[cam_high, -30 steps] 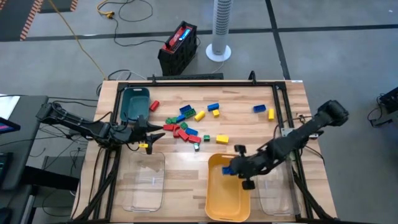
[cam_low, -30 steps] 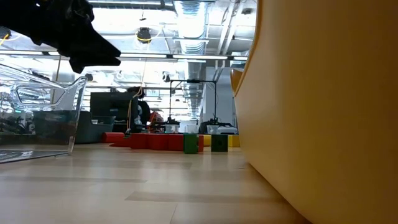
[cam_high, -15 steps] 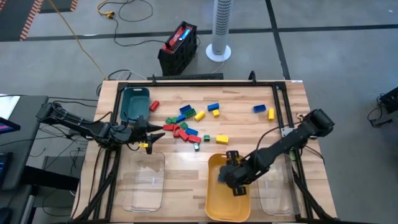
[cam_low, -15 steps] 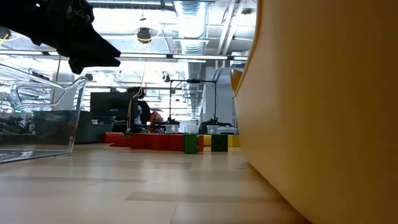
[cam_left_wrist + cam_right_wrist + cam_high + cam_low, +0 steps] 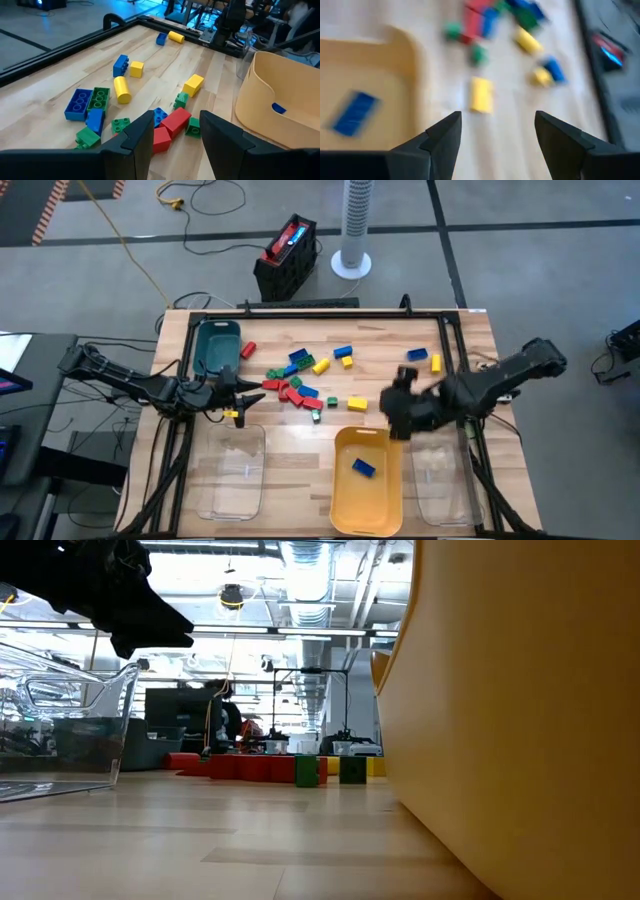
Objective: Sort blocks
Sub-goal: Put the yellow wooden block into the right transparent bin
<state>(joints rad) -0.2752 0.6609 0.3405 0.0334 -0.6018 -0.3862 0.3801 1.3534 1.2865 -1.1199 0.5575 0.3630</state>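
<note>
Blue brick lies in the yellow tray; both grippers are empty.

The right gripper point(image 5: 397, 412) hangs just beyond the yellow tray point(image 5: 340, 480), fingers spread, holding nothing; a flat blue brick point(image 5: 363, 468) rests on the tray's smooth floor. The left gripper point(image 5: 240, 392) waits near the teal tray point(image 5: 215, 345), fingers parted around nothing. Studded plastic blocks point(image 5: 300, 383) in red, green, blue and yellow lie scattered on the pale wooden table point(image 5: 380, 345). In the low view, the yellow tray wall fills the right half, hiding few blocks; the right wrist view is smeared. A clear tray point(image 5: 230, 470) sits empty-looking, its contents hard to judge.
</note>
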